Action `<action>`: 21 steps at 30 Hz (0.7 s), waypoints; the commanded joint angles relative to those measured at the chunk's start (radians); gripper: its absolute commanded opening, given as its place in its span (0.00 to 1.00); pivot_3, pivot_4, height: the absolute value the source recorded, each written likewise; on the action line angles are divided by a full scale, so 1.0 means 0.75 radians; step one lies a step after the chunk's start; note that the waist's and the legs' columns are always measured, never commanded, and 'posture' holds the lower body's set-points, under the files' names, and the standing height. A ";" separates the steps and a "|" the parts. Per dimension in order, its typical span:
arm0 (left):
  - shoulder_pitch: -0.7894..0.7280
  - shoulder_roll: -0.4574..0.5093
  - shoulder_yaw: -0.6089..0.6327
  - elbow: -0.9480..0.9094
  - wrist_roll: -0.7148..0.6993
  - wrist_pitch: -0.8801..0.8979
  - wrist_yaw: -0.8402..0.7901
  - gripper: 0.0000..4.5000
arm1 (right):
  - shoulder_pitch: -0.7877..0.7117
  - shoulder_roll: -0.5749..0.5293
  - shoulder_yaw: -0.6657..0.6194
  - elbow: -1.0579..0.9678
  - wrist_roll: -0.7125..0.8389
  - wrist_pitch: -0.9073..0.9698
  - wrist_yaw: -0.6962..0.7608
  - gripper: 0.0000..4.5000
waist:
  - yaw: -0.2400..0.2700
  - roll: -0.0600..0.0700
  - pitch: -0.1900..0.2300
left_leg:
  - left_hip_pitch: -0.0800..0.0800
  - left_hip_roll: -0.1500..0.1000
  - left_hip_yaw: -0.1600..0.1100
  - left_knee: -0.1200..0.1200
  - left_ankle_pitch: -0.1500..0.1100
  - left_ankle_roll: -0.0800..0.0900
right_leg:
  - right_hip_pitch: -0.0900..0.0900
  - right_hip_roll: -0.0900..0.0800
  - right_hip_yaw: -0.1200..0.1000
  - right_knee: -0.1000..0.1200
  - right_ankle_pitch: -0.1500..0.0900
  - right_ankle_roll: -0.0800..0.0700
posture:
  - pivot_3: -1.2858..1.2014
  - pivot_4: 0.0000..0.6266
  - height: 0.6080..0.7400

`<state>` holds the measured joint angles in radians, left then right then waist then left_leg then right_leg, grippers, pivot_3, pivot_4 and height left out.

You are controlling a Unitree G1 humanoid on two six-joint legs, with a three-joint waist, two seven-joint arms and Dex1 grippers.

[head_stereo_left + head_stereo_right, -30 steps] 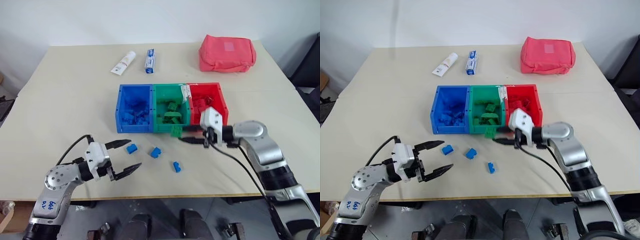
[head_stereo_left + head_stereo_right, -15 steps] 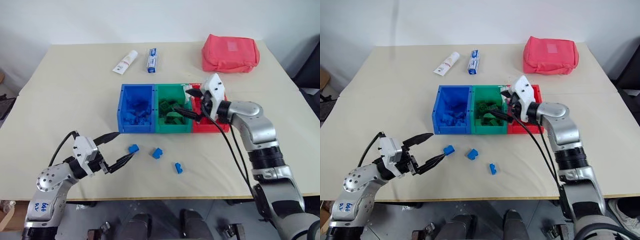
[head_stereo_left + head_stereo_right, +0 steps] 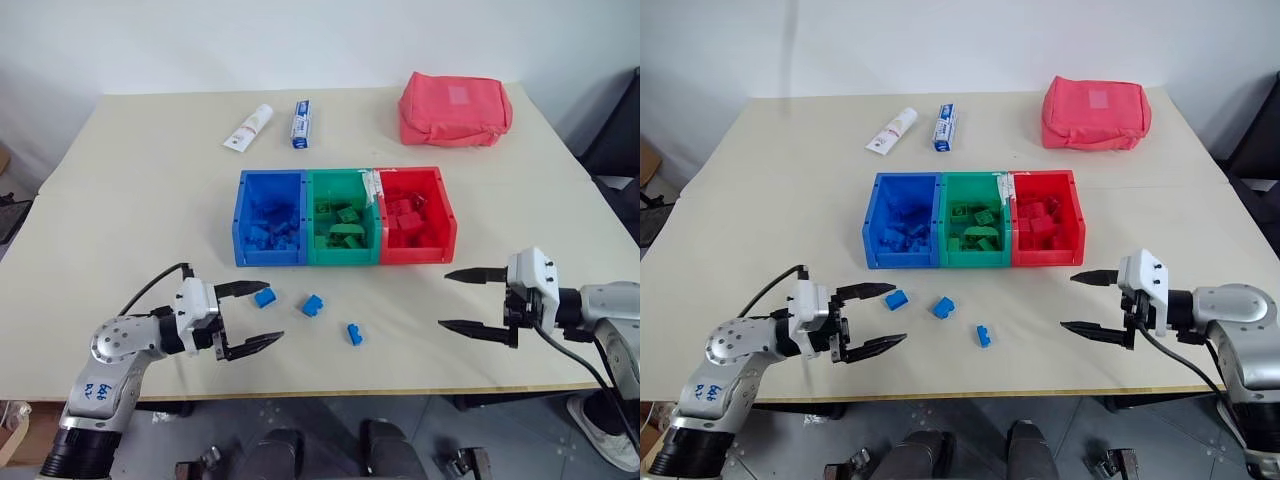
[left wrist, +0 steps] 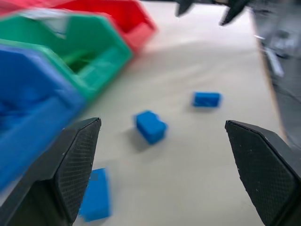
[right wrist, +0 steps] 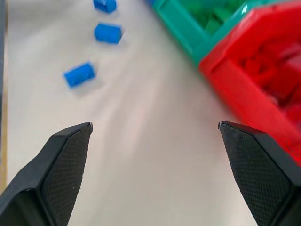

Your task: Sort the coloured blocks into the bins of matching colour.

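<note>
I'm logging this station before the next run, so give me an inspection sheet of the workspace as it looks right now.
Surface: beige table, bare along its left side.
Job's things: blue bin, green bin and red bin joined in a row, each holding bricks; three blue bricks loose in front at and.
Clutter: a white tube, a small blue-and-white box and a red pouch at the far side.
Grippers: left gripper open, beside the nearest blue brick; right gripper open, empty, right of the bins.
Cables: black cable looping off the left arm; another along the right arm.
Surroundings: white wall behind.
</note>
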<state>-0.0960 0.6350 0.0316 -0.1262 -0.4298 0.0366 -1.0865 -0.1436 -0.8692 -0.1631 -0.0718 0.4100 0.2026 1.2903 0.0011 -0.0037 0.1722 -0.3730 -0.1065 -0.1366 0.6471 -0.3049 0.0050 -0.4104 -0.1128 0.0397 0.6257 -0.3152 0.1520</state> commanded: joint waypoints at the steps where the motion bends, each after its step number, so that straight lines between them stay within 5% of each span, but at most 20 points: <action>1: -0.050 0.005 0.003 0.034 0.007 -0.054 -0.047 1.00 | 0.017 -0.018 0.021 -0.133 -0.002 0.053 -0.050 1.00 | -0.003 0.000 0.000 | 0.000 0.000 0.000 0.000 0.000 0.000 | 0.000 0.000 0.000 0.000 0.000 0.000 | 0.52 0.24 1.00; 10: 0.010 0.040 0.040 -0.021 -0.022 -0.041 -0.070 1.00 | -0.136 0.085 0.363 -0.272 -0.065 0.138 -0.055 1.00 | -0.002 -0.001 0.000 | 0.000 0.000 0.001 0.000 -0.001 0.000 | -0.001 -0.001 0.001 0.000 0.000 0.000 | 0.52 0.24 1.00; 21: 0.169 0.053 0.094 -0.188 -0.024 -0.001 0.015 1.00 | -0.365 0.275 0.661 0.053 -0.307 -0.061 -0.029 1.00 | 0.000 -0.001 0.001 | 0.000 0.000 0.000 0.000 -0.001 0.000 | -0.001 -0.001 0.001 -0.001 0.000 0.000 | 0.52 0.24 1.00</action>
<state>0.0228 0.6747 0.0805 -0.2269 -0.4326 0.0368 -1.0847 -0.4109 -0.6709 0.3242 -0.0401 0.1848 0.1877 1.2568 0.0010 -0.0048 0.1728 -0.3732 -0.1069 -0.1367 0.6473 -0.3056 0.0051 -0.4111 -0.1131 0.0399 0.6253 -0.3152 0.1519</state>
